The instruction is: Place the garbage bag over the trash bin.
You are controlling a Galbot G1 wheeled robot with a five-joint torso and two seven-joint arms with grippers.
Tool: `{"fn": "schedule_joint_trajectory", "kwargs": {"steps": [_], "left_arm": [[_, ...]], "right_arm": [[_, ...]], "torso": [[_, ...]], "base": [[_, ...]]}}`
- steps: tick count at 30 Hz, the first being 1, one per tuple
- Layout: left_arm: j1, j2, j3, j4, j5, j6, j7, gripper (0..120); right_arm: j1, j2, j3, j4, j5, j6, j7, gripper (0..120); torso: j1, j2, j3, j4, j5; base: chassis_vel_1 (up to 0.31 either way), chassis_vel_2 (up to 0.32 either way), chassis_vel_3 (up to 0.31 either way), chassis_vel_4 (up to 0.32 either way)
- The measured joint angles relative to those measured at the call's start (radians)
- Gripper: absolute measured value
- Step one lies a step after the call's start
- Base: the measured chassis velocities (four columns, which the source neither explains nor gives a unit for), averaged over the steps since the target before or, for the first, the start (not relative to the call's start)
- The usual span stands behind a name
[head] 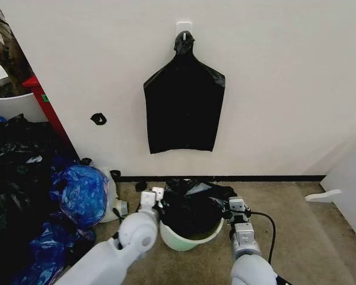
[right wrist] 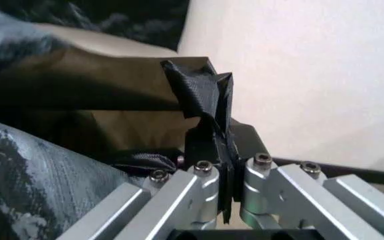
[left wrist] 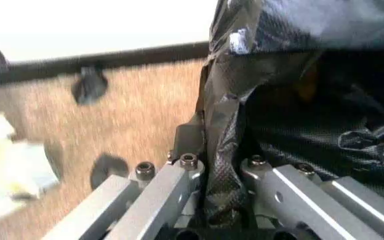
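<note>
Both of my grippers hold the garbage bag [head: 193,208] by its mouth, one at each side of the trash bin [head: 188,236]. Left gripper [left wrist: 220,172]: fingers pressed together on a fold of film at the bin's left rim. Right gripper [right wrist: 224,167]: pinching a small tab of the bag at the right rim. Bag lies between the two, slumped into and over the bin opening. Bin stands on the carpet [head: 296,219] near the wall [head: 273,89]. Judgement: the mouth is stretched across the bin left to right; the hem must go outward and down past the rim on each side.
</note>
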Motion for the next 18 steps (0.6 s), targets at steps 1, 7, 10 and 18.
{"fn": "schedule_joint_trajectory", "kwargs": {"steps": [1,7,10,18], "left_arm": [[0.015,0.015,-0.008,-0.006,0.055,-0.027,0.043,3],[0.061,0.057,-0.042,-0.008,0.246,-0.150,0.163,3],[0.069,0.066,-0.058,-0.001,0.303,-0.201,0.196,3],[0.068,0.109,-0.105,0.028,0.474,-0.333,0.281,3]], "right_arm": [[0.000,-0.006,-0.001,0.004,0.002,0.003,-0.005,0],[-0.015,-0.033,-0.014,0.022,0.026,-0.019,0.002,4],[-0.028,-0.047,-0.027,0.035,0.012,-0.019,-0.003,12],[-0.052,-0.124,-0.033,-0.055,-0.540,0.127,-0.130,41]], "torso": [[0.000,0.000,0.000,-0.0001,-0.0001],[0.000,0.000,0.000,0.0000,-0.0001],[0.000,0.000,0.000,-0.0003,-0.0002],[0.000,0.000,0.000,-0.0007,0.0000]], "base": [[0.000,0.000,0.000,0.000],[0.000,0.000,0.000,0.000],[0.000,0.000,0.000,0.000],[0.000,0.000,0.000,0.000]]}}
